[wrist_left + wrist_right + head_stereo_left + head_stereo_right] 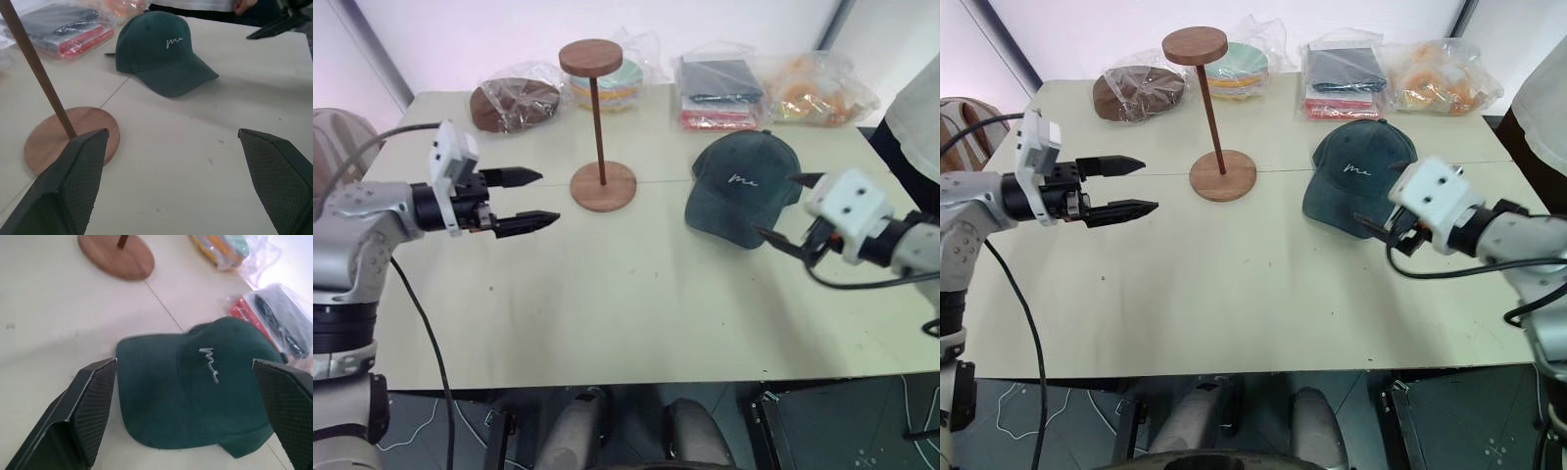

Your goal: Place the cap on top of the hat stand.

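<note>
You have one cap (744,186) lying flat on the table (607,304), crown up, brim toward the robot and the white embroidery facing front. It sits on the right half of the table, apart from the one hat stand (597,127), which stands upright to its left with nothing on its top disc.

The right gripper (791,211) is just beside the cap on its right edge, pointing in toward it. Its two fingers are spread wide; in the right wrist view they stand either side of the cap (195,396), with the brim nearest the left finger. You cannot tell from the pictures whether a fingertip touches the fabric. Nothing is pinched.

The left gripper (534,199) hovers above the table to the left of the stand's base, pointing toward it. Its fingers are also spread, holding nothing. The cap is well apart from this gripper, beyond the stand.

Along the far edge you can count four clear plastic bags: one with a brown item (514,103), one with stacked coloured plates (612,83), one with dark and red flat items (720,93), one with orange items (813,88). A person's white sleeve (915,113) shows at the right.
</note>
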You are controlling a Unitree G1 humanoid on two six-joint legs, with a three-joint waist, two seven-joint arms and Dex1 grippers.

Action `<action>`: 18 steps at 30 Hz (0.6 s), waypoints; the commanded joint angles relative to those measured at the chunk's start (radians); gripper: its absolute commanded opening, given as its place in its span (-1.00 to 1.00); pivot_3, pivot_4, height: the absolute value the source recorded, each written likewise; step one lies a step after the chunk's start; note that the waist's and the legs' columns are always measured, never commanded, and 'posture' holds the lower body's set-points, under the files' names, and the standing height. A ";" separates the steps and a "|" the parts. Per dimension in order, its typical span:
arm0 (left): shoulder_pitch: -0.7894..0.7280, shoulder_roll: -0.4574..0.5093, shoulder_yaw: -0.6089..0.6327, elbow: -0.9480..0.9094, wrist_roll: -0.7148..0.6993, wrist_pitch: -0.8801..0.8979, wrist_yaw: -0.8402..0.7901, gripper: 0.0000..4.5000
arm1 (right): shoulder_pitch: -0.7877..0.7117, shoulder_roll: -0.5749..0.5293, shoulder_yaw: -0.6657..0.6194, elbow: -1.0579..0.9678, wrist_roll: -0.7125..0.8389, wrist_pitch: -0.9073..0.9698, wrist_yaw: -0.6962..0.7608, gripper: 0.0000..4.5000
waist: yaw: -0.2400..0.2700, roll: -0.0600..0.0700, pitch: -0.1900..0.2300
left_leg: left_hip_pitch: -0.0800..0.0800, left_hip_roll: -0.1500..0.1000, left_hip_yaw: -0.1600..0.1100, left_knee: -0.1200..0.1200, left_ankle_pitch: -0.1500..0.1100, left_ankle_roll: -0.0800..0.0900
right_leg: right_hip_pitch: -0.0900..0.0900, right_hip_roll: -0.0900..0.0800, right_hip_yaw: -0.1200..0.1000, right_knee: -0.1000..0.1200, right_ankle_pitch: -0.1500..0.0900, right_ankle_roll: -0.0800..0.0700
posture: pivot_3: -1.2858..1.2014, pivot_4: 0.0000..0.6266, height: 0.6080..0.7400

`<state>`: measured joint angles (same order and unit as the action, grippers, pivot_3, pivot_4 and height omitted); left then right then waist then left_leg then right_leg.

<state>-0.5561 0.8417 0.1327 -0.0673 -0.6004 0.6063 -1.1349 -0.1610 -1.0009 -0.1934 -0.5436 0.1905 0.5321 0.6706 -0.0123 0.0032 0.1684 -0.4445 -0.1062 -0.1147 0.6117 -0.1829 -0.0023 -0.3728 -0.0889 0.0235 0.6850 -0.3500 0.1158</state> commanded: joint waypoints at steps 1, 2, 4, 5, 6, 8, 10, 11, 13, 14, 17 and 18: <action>-0.002 -0.003 0.012 -0.041 0.001 -0.010 0.023 0.98 | 0.015 0.014 0.047 -0.041 -0.127 -0.058 -0.077 1.00 | 0.000 0.000 0.000 | 0.000 0.000 0.000 0.000 0.000 0.000 | 0.000 0.000 0.000 0.000 0.000 0.000 | 0.03 -0.52 1.00; 0.001 -0.007 0.015 -0.044 0.001 -0.010 0.031 0.98 | 0.026 0.022 0.082 -0.042 -0.179 -0.079 -0.105 1.00 | 0.000 0.000 0.000 | 0.000 0.000 0.000 0.000 0.000 0.000 | 0.000 0.000 0.000 0.000 0.000 0.000 | 0.03 -0.52 1.00; 0.006 -0.011 0.018 -0.050 0.001 -0.011 0.043 0.98 | 0.043 0.039 0.132 -0.037 -0.257 -0.108 -0.147 1.00 | 0.000 0.000 0.000 | 0.000 0.000 0.000 0.000 0.000 0.000 | 0.000 0.000 0.000 0.000 0.000 0.000 | 0.03 -0.52 1.00; 0.011 -0.010 0.020 -0.054 0.001 -0.012 0.045 0.98 | 0.055 0.050 0.158 -0.028 -0.295 -0.128 -0.166 1.00 | 0.000 0.000 0.000 | 0.000 0.000 0.000 0.000 0.000 0.000 | 0.000 0.000 0.000 0.000 0.000 0.000 | 0.03 -0.52 1.00; 0.016 -0.007 0.022 -0.056 0.004 -0.015 0.047 0.98 | 0.061 0.071 0.182 -0.017 -0.330 -0.141 -0.192 1.00 | -0.001 0.000 0.000 | 0.000 0.000 0.000 0.000 0.000 0.000 | 0.000 0.000 0.000 0.000 0.000 0.000 | 0.03 -0.52 1.00; 0.021 -0.004 0.027 -0.062 0.004 -0.014 0.055 0.98 | 0.069 0.117 0.227 0.006 -0.390 -0.162 -0.240 1.00 | -0.001 0.000 0.000 | 0.000 0.000 0.000 0.000 0.001 -0.002 | 0.000 0.000 0.000 0.000 0.000 0.000 | 0.03 -0.52 1.00; 0.026 -0.001 0.031 -0.074 0.000 -0.009 0.063 0.98 | 0.072 0.165 0.256 0.023 -0.430 -0.172 -0.273 1.00 | -0.001 0.000 0.000 | 0.001 0.000 0.000 0.000 0.002 -0.003 | 0.000 0.001 0.000 0.000 0.000 0.000 | 0.03 -0.52 1.00; 0.031 0.002 0.034 -0.081 -0.001 -0.008 0.066 0.98 | 0.071 0.185 0.274 0.036 -0.454 -0.183 -0.287 1.00 | -0.001 0.000 0.000 | 0.001 0.000 0.000 0.000 0.002 -0.003 | 0.000 0.001 0.000 0.000 0.000 0.000 | 0.03 -0.52 1.00; 0.041 0.010 0.041 -0.095 -0.005 -0.002 0.072 0.98 | 0.065 0.220 0.297 0.066 -0.495 -0.201 -0.312 1.00 | 0.000 -0.001 0.000 | 0.001 0.000 0.000 0.000 0.002 -0.004 | 0.000 0.001 0.000 0.000 0.000 0.000 | 0.03 -0.52 1.00; 0.048 0.014 0.047 -0.104 -0.007 0.002 0.075 0.98 | 0.061 0.235 0.305 0.088 -0.515 -0.211 -0.328 1.00 | 0.000 -0.001 0.000 | 0.001 0.000 0.000 0.000 0.002 -0.004 | 0.000 0.001 0.000 0.000 0.000 0.000 | 0.03 -0.52 1.00; 0.066 0.024 0.059 -0.127 -0.015 0.013 0.086 0.98 | 0.060 0.268 0.319 0.146 -0.550 -0.245 -0.350 1.00 | 0.000 -0.001 0.000 | 0.001 0.000 0.000 0.000 0.003 -0.004 | 0.000 0.001 0.000 0.001 0.000 0.000 | 0.03 -0.52 1.00; 0.072 0.027 0.062 -0.134 -0.016 0.015 0.091 0.98 | 0.061 0.274 0.324 0.163 -0.563 -0.259 -0.357 1.00 | -0.001 -0.001 -0.001 | 0.001 0.000 0.000 0.000 0.003 -0.004 | 0.000 0.001 0.000 0.001 0.000 0.000 | 0.03 -0.52 1.00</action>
<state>-0.4813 0.8514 0.1540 -0.1677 -0.6015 0.6205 -1.0548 -0.0890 -0.7335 0.1264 -0.3836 -0.3457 0.3057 0.3344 -0.0129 0.0023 0.1678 -0.4432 -0.1062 -0.1148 0.6114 -0.1803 -0.0067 -0.3723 -0.0879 0.0238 0.6855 -0.3500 0.1158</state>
